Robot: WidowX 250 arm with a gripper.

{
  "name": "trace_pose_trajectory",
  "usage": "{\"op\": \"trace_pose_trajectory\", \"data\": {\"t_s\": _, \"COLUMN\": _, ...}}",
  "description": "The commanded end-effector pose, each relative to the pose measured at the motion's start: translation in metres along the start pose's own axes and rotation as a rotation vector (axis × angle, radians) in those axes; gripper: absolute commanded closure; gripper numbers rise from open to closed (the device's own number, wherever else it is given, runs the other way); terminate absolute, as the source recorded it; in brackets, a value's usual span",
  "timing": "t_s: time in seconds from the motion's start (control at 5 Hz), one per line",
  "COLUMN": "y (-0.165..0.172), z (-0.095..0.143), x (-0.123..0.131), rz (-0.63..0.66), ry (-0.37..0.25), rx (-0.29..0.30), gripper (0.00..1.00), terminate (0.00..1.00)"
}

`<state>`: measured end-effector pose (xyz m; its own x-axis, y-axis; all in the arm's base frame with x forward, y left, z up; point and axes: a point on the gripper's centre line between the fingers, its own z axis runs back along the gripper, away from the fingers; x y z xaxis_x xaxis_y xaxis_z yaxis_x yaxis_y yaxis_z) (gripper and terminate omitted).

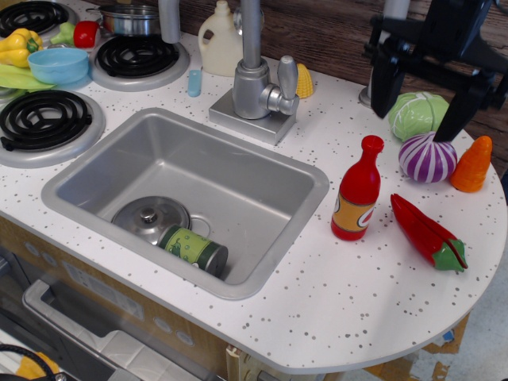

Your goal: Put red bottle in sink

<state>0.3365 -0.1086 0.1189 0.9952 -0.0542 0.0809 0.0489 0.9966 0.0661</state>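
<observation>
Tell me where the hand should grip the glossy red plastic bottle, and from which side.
Grip the glossy red plastic bottle around its narrow neck, coming from above. It stands upright and apart from the long red chili pepper, so the open hand can likely descend over it.

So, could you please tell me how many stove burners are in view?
3: one at the top left corner, one behind the sink near the pot, and one left of the sink. More may lie outside the frame.
</observation>
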Motion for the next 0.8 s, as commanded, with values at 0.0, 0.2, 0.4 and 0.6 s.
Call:
{"op": "trace_pose_trajectory", "data": {"t_s": 0.0, "y": 0.018, "z": -0.006, "x": 0.005, "rz": -0.006, "ry": -0.063, "rx": -0.02, "gripper": 0.0, "terminate": 0.0}}
{"op": "trace_pose_trajectory", "data": {"t_s": 0.2, "y": 0.022, "z": -0.014, "x": -0.003, "rz": 0.007, "ry": -0.06, "rx": -0.021, "gripper": 0.0, "terminate": 0.0}}
{"op": "trace_pose_trajectory", "data": {"t_s": 0.4, "y": 0.027, "z": -0.025, "x": -0.009, "rz": 0.006, "ry": -0.085, "rx": -0.054, "gripper": 0.0, "terminate": 0.0}}
{"op": "trace_pose_trajectory", "data": {"t_s": 0.6, "y": 0.027, "z": -0.029, "x": -0.011, "rz": 0.01, "ry": -0.085, "rx": -0.058, "gripper": 1.0, "terminate": 0.0}}
